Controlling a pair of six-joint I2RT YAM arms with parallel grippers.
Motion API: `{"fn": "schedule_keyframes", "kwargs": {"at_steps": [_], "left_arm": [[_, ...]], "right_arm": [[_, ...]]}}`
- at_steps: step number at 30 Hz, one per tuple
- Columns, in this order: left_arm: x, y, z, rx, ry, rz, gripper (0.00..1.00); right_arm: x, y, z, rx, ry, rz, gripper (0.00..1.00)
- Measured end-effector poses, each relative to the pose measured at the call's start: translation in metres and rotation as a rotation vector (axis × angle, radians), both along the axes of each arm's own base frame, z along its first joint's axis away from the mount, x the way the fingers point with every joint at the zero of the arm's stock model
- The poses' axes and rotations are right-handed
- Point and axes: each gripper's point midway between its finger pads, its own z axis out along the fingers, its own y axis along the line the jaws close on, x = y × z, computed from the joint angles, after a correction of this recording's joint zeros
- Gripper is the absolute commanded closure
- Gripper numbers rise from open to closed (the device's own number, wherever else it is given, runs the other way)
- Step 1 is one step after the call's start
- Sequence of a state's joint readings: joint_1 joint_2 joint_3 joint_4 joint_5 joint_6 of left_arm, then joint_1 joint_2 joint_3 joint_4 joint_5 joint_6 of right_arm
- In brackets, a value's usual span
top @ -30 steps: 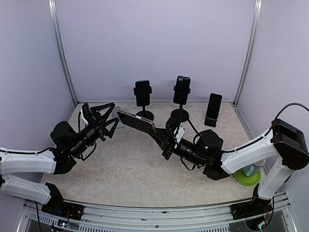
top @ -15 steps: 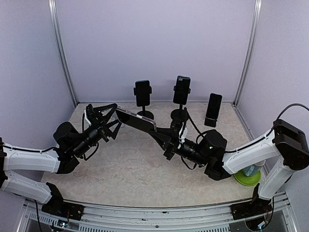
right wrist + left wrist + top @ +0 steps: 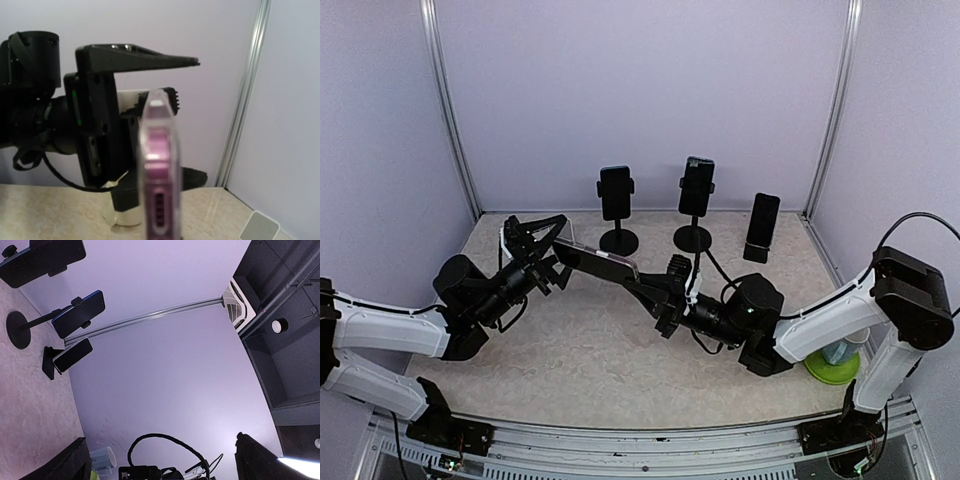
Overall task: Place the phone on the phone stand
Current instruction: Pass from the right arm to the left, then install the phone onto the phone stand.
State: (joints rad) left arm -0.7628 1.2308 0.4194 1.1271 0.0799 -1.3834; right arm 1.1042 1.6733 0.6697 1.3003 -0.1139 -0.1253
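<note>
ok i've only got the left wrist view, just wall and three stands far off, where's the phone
Observer: The right hand is shut on one end of the phone and holds it out toward the left arm.
Operator: and my left hand
Observer: The left hand is open at the phone's other end. I can't tell if it touches.
Operator: which end faces right
Observer: The end with the port is nearest the right wrist camera.

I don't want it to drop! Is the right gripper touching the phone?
Touching. The top view shows the right gripper shut on the near end of the phone.
</note>
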Motion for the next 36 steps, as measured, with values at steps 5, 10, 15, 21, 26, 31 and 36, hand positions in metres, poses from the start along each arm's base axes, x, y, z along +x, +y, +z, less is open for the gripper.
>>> {"fn": "schedule_keyframes", "kwargs": {"at_steps": [5, 10, 15, 21, 26, 31, 36], "left_arm": [[0.0, 0.0, 0.0, -0.004, 0.004, -0.001, 0.07], [0.0, 0.0, 0.0, -0.008, 0.012, -0.003, 0.12], [0.0, 0.0, -0.001, -0.01, 0.019, -0.006, 0.25], [0.001, 0.0, -0.003, -0.007, 0.024, -0.005, 0.42], [0.003, 0.002, -0.002, -0.01, 0.026, 0.009, 0.6], [0.004, 0.001, -0.012, 0.043, 0.047, 0.02, 0.61], [0.012, 0.018, -0.02, 0.178, 0.048, 0.128, 0.62]], "right_arm": [[0.002, 0.0, 0.0, 0.01, -0.027, -0.015, 1.0], [0.004, 0.0, -0.002, 0.006, -0.065, -0.039, 1.0], [0.004, 0.0, -0.001, 0.006, -0.091, -0.046, 1.0], [0.008, -0.001, -0.001, 0.001, -0.103, -0.039, 1.0], [0.012, 0.001, 0.0, -0.011, -0.105, -0.033, 0.58], [0.024, 0.003, 0.003, -0.028, -0.106, -0.078, 0.0], [0.035, 0.002, -0.004, -0.074, -0.069, -0.126, 0.0]]}}
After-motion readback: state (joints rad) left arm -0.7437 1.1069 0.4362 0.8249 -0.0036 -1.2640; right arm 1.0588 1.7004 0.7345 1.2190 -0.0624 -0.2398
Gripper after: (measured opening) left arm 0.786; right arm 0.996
